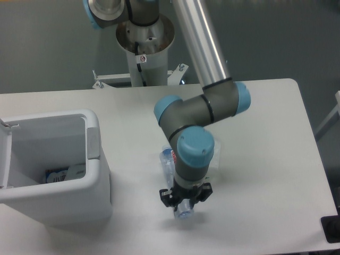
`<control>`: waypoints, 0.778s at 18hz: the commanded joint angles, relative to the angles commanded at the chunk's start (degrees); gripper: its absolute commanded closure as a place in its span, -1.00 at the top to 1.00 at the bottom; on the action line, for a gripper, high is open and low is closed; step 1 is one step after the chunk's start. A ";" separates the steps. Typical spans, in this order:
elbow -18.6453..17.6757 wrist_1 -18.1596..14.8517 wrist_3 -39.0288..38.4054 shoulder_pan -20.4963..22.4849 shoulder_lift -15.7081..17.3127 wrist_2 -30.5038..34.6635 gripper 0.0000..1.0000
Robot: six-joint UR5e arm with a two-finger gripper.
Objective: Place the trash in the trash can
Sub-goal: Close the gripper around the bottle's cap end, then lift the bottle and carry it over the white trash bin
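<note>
Nearest, gripper (185, 200) pinching the clear plastic bottle (174, 175), base end poking out just below the fingers, body running up behind the wrist. Off to the left, white trash can (95, 175) on the table (265, 159), well apart from the bottle.

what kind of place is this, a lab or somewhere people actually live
Most likely a robotics lab: an industrial arm on a pedestal, a bare white table, plain grey surroundings and only a staged trash can.
</note>
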 joint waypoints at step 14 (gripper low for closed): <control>6.77 12.91 -2.46 2.20 15.65 -21.97 0.00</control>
